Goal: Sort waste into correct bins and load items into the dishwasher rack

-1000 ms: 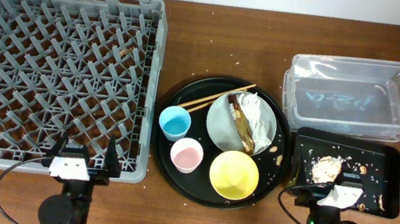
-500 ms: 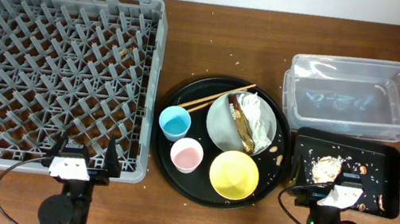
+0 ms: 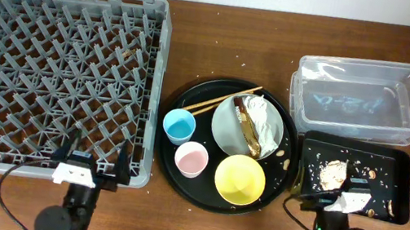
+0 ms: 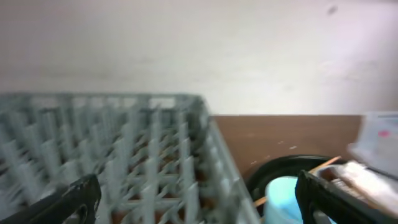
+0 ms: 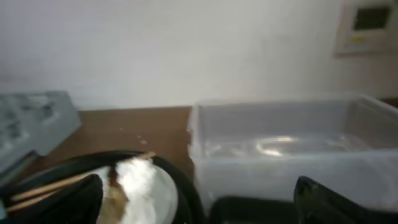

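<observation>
The grey dishwasher rack (image 3: 54, 75) lies at the left with nothing in it. The large round black tray (image 3: 282, 173) holds the pale grey plate (image 3: 225, 126) with the brown-and-gold wrapper and crumpled white tissue (image 3: 257, 126), the chopsticks (image 3: 220, 99), the light-blue cup (image 3: 179, 126), the pink cup (image 3: 191, 159) and the yellow bowl (image 3: 240, 178). The clear tub (image 3: 360, 98) stands at the right. In front of it, the shallow black tray (image 3: 394, 170) holds beige scraps (image 3: 334, 173). My left gripper (image 3: 99, 161) is open and empty at the rack's near right corner. My right gripper (image 3: 343, 195) is open and empty at the black tray's near edge.
Crumbs are scattered on the brown table around the trays. The left wrist view is blurred and shows the rack (image 4: 124, 155) and the blue cup (image 4: 283, 199). The right wrist view shows the clear tub (image 5: 286, 143), the wrapper (image 5: 140, 180) and a rack corner (image 5: 31, 124).
My left gripper has shifted a little to the right along the rack's near edge. My right gripper has shifted slightly. The objects have not moved.
</observation>
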{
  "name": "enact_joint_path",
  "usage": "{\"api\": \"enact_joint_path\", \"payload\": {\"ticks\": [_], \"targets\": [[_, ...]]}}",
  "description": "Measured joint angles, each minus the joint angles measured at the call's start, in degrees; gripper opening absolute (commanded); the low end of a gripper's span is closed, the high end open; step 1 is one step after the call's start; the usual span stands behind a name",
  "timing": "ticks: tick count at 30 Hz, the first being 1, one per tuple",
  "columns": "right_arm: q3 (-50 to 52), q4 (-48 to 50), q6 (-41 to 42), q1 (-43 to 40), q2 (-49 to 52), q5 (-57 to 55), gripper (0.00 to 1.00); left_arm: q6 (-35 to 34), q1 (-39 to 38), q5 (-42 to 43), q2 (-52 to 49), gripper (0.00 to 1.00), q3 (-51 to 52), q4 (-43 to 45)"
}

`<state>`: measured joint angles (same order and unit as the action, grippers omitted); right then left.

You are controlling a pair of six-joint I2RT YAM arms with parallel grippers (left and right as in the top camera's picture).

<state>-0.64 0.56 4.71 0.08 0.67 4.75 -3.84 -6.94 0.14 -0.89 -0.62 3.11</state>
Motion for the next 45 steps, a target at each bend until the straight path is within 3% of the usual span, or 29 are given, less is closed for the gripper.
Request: {"api": "enact_joint_path", "payload": {"ticks": [3, 5, 9, 11, 14, 17, 18, 23, 24, 25, 26, 27, 29, 30, 31, 35, 38, 41, 45], "targets": [[-4.46, -6.1, 0.0, 0.0, 1.42, 4.46, 0.99, -0.28, 0.0, 5.18, -0.81, 0.99, -3.69, -4.33], [-13.6, -12.13, 0.0, 0.0, 5.03, 5.73, 0.98, -0.44, 0.0, 6.54, -6.45, 0.99, -15.52, -10.08], [-45.9, -30.69, 0.02, 0.0, 29.99, 6.4, 0.99, -0.42, 0.11, 9.6, -38.12, 0.99, -52.17, -30.97], [-60.02, -42.12, 0.0, 0.0, 42.71, 7.5, 0.99, -0.44, 0.15, 12.13, -52.46, 0.99, -65.16, -43.45], [-70.53, -45.05, 1.11, 0.0, 58.38, 12.81, 0.98, -0.46, 0.22, 15.69, -69.57, 0.99, -77.18, -51.98], [-71.36, -43.65, 4.72, 1.33, 70.25, 25.05, 0.99, -0.46, 0.22, 20.68, -73.92, 0.99, -77.96, -53.77], [-71.58, -45.57, 5.42, 3.21, 73.81, 25.05, 0.93, -0.46, 0.22, 22.18, -75.12, 0.99, -78.01, -54.55], [-72.0, -44.87, 6.21, 18.58, 100.89, 8.26, 0.75, -0.48, 0.22, 24.83, -76.02, 0.99, -78.07, -56.61], [-71.89, -42.42, 6.16, 19.69, 104.04, 4.39, 0.68, -0.46, 0.22, 24.96, -76.02, 0.99, -78.09, -56.61], [-71.89, -40.79, 6.21, 19.98, 105.96, 2.25, 0.54, -0.46, 0.22, 24.98, -76.02, 0.99, -78.14, -56.68], [-71.89, -40.13, 6.34, 19.96, 108.45, 0.11, 0.49, -0.46, 0.22, 24.98, -76.02, 0.99, -78.16, -57.05], [-71.89, -40.04, 6.27, 19.76, 109.68, -1.14, 0.45, -0.46, 0.22, 24.98, -76.02, 0.99, -78.16, -57.44], [-71.91, -39.87, 6.25, 19.08, 109.68, -2.34, 0.25, -0.46, 0.22, 24.98, -76.02, 0.99, -78.16, -58.18], [-71.91, -39.85, 6.23, 18.73, 109.66, -2.38, 0.08, -0.46, 0.22, 24.98, -76.02, 0.99, -78.16, -58.18], [-71.91, -39.69, 6.12, 18.64, 109.66, -2.4, 0.04, -0.46, 0.22, 24.98, -76.02, 0.99, -78.16, -58.21], [-73.88, -45.97, 7.3, 18.53, 108.52, -2.14, 0.04, -0.46, 0.22, 24.98, -76.02, 0.99, -78.16, -58.38], [-81.77, -53.51, 7.34, 18.53, 102.55, -1.77, 0.04, -0.46, 0.22, 24.98, -76.02, 0.99, -78.18, -58.1], [-84.76, -54.34, 7.32, 18.47, 96.91, -1.73, 0.04, -0.46, 0.22, 24.96, -76.02, 0.99, -78.2, -58.01], [-84.63, -56.54, 7.37, 18.49, 97.22, -0.33, 0.04, -0.46, 0.22, 24.96, -76.02, 0.99, -78.2, -57.99]]}}
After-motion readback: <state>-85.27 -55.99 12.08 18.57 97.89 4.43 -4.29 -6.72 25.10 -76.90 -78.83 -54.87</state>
